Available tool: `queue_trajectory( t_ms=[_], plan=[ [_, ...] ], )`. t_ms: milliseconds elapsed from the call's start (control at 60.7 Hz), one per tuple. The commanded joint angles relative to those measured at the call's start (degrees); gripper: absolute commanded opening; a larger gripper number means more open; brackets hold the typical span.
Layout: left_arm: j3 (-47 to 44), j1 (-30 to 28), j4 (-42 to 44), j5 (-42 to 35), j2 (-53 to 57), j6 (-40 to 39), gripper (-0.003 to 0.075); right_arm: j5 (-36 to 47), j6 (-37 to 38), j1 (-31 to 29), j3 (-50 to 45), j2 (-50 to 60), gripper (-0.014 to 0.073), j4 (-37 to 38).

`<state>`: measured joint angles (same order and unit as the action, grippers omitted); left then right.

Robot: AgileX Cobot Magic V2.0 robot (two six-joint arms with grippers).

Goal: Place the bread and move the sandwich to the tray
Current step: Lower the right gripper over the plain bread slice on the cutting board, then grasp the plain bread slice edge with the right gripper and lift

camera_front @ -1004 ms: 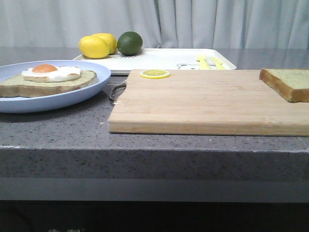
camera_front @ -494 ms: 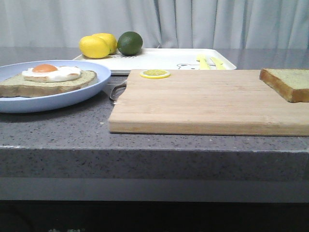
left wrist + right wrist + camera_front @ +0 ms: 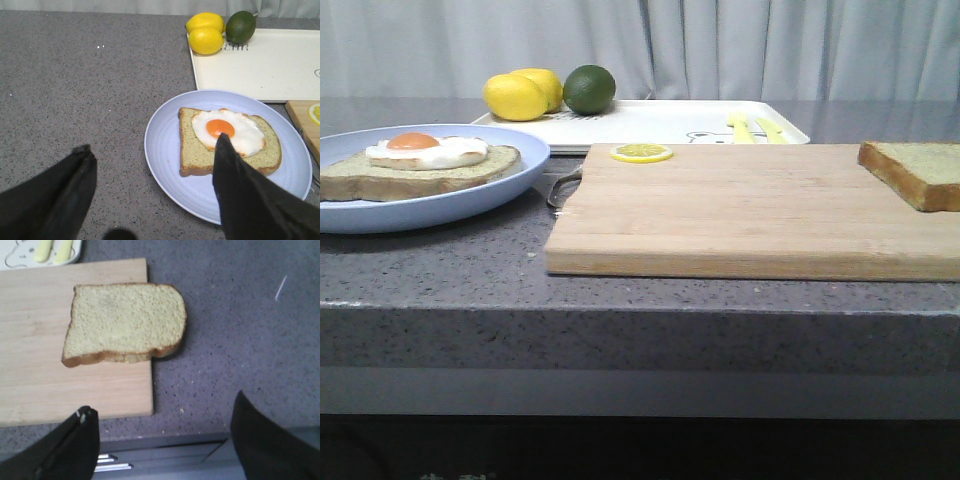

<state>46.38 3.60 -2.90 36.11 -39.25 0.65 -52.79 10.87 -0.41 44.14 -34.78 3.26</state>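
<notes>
Opening step, nothing yet gripped. Right gripper (image 3: 165, 440), jaws spread, hovers near the bread (image 3: 125, 323) overhanging the board (image 3: 45, 385) edge. Left gripper (image 3: 152, 192), also spread, hangs over the sandwich (image 3: 227, 142); tray (image 3: 650, 122) behind. Next, probably: descend, pinch bread.

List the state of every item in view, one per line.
bread: bare, flat, overhanging the cutting board edge.
sandwich: open-faced, egg on top, on the blue plate.
tray: holds lemons, a lime, yellow utensils.
lemon slice: flat on the board.
left gripper: fingers open, empty.
right gripper: fingers open, empty.
</notes>
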Motion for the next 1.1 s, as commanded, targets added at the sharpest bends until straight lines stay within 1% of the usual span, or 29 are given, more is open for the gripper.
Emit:
queue_trajectory(
  t_ms=[0, 115, 198, 247, 346, 428, 510, 593, 659, 675, 757, 840, 939, 1087],
  plan=[
    [2.62, -0.17, -0.21, -2.53, -1.43, 0.03, 0.0491, -1.32, -0.26, -0.05, 4.31, -3.66, 0.0549, 0.63],
    [2.62, -0.17, -0.21, -2.4, -1.98, 0.03, 0.0491, -5.49, -0.54, -0.05, 7.8, -9.03, 0.0549, 0.51],
    [2.62, -0.17, -0.21, -2.35, -1.98, 0.03, 0.0491, -7.43, -3.23, -0.05, 10.07, -12.68, 0.0549, -1.25],
    [2.62, -0.17, -0.21, -2.35, -1.98, 0.03, 0.0491, -7.56, -4.88, -0.05, 11.31, -15.11, 0.0549, -3.26],
    [2.62, -0.17, -0.21, -2.35, -1.98, 0.03, 0.0491, -7.43, -6.16, -0.57, 14.29, -20.37, 0.0549, -4.05],
    [2.62, -0.17, -0.21, -2.35, -1.98, 0.03, 0.0491, -7.97, -6.16, -3.1, 17.04, -24.11, 0.0549, -4.45],
    [2.62, 0.06, -0.21, -2.35, -1.98, 0.03, 0.0491, -8.16, -7.67, -7.28, 18.69, -26.49, 0.0549, -6.18],
    [2.62, 1.21, -0.21, -2.35, -1.98, 0.03, 0.0491, -8.75, -12.85, -13.58, 19.06, -29.1, 0.0549, -12.19],
    [2.62, 2.4, -0.21, -2.35, -1.98, 0.03, 0.0491, -9.31, -17.34, -18.99, 19.0, -30.84, 0.0549, -19.61],
    [2.62, 2.9, -0.09, -2.35, -1.98, 0.03, 0.0491, -9.56, -18.48, -20.84, 19.0, -31.48, 0.0549, -22.45],
    [2.62, 4.67, 0.04, -2.62, -1.98, 0.03, 0.0491, -10.89, -25.37, -26.68, 19.0, -33.88, 0.0549, -32.9],
    [2.62, 6.22, 1.18, -2.62, -1.98, 0.03, 0.0491, -13.2, -30.96, -32.69, 19.0, -36.41, 0.0549, -40.35],
    [2.62, 7.45, 1.75, -2.91, -1.98, 0.03, 0.0491, -14.85, -34.31, -36.73, 19.0, -40.42, 0.0549, -44.72],
    [2.62, 7.73, 2.42, -3.43, -1.98, 0.03, 0.0491, -16.85, -38.08, -37.35, 19.0, -47.21, 0.0549, -47.8]
  ],
)
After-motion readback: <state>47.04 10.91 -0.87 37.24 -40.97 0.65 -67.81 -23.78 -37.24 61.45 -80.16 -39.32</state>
